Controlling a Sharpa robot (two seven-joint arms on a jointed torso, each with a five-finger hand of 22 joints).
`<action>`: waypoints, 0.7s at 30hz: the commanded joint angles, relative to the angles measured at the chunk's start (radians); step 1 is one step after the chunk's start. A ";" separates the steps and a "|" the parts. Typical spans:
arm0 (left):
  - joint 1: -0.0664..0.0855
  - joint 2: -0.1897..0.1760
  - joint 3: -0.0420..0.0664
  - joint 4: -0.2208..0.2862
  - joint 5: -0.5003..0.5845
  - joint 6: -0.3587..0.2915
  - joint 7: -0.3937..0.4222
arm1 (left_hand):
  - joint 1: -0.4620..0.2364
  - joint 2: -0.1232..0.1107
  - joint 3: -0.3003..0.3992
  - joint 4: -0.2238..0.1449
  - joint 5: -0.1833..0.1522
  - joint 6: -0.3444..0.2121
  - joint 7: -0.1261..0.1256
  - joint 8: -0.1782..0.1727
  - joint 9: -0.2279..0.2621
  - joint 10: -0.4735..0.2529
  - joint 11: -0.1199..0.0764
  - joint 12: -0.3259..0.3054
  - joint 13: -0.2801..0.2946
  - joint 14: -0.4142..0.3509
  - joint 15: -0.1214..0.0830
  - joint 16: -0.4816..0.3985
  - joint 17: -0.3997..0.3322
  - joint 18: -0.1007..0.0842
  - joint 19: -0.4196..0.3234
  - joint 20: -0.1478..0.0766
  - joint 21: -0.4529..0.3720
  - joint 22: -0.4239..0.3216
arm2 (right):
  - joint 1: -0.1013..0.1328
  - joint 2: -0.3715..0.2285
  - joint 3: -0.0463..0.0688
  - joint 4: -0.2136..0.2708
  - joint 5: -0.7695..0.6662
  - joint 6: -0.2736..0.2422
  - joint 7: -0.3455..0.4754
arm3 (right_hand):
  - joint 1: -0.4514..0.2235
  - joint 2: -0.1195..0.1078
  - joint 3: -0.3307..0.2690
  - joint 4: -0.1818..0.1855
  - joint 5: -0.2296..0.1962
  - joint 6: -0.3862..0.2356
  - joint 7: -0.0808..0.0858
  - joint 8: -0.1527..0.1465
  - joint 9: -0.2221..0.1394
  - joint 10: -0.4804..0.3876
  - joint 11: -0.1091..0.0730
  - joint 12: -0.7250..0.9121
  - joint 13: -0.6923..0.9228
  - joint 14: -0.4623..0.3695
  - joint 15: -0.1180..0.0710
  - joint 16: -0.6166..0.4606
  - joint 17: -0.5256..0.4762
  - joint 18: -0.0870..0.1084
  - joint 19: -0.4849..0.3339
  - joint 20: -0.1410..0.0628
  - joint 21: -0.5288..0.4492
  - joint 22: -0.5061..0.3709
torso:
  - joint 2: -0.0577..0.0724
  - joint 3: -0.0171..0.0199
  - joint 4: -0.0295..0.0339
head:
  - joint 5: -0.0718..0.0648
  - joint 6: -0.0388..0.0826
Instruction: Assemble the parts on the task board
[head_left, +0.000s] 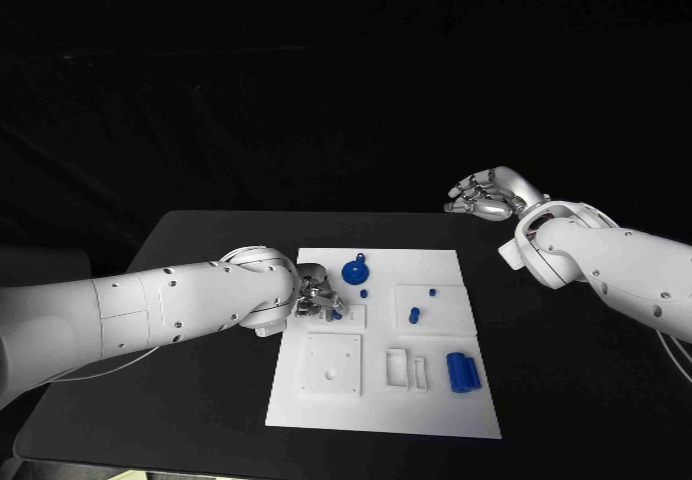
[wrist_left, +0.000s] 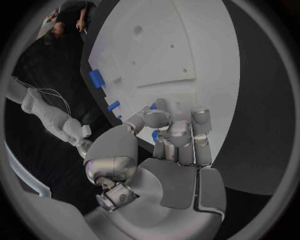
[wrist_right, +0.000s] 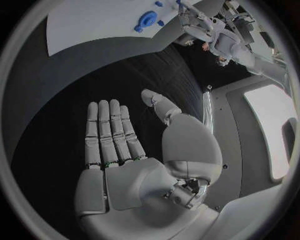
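A white task board lies mid-table. The left hand hovers over its far-left part, fingers curled around a small blue part (mostly hidden). The right hand hovers past the board's far right corner, fingers straight and empty. A blue cylinder lies on the board, with a round blue piece farther back.

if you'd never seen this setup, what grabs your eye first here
First the white task board in the middle of the black table, dotted with small blue parts, such as the round blue part near its far edge. Next the left hand, above the board's left edge with its fingers closed on a small blue piece. The right hand hangs open, off the board.
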 joint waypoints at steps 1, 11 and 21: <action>-0.001 0.004 0.000 0.001 -0.001 0.001 0.004 | -0.004 -0.023 -0.001 0.011 -0.021 0.123 -0.047 -0.001 -0.002 -0.023 -0.016 0.003 -0.003 0.024 -0.030 -0.007 -0.001 0.011 -0.006 -0.116 0.005 0.015 | 0.001 0.001 0.000 0.001 -0.001 0.012 0.011 | 0.006 0.005 -0.007 -0.001 0.006 -0.004 0.001 0.005 -0.001 0.007 -0.001 -0.001 -0.001 -0.008 -0.002 0.005 -0.002 0.012 -0.003 0.007 -0.004 0.001 | 0.000 -0.0001 0.0000 | 0.000 0.000; -0.001 0.002 0.000 0.004 -0.001 0.012 0.006 | -0.004 -0.054 -0.005 0.018 -0.023 0.120 -0.046 -0.001 -0.004 -0.023 -0.016 0.001 -0.007 0.022 -0.030 -0.009 -0.001 0.013 -0.008 -0.116 0.004 0.015 | 0.001 0.000 0.000 0.004 -0.001 0.015 0.011 | 0.006 0.005 -0.008 -0.001 0.007 -0.005 0.002 0.005 -0.002 0.006 -0.001 -0.001 -0.003 -0.009 -0.002 0.006 -0.004 0.012 -0.004 0.007 -0.005 0.001 | 0.000 0.0002 0.0004 | -0.002 0.000; -0.001 0.000 0.000 0.005 -0.001 0.011 0.005 | -0.008 -0.088 -0.011 0.029 -0.032 0.119 -0.046 0.001 -0.006 -0.022 -0.015 0.001 -0.012 0.023 -0.029 -0.010 -0.002 0.013 -0.007 -0.116 0.004 0.014 | 0.001 0.000 0.000 0.003 0.000 0.014 0.011 | 0.005 0.005 -0.009 -0.001 0.007 -0.005 0.002 0.004 -0.002 0.006 -0.001 0.000 -0.005 -0.010 -0.001 0.007 -0.006 0.012 -0.004 0.008 -0.006 0.002 | 0.000 0.0000 0.0000 | -0.002 -0.001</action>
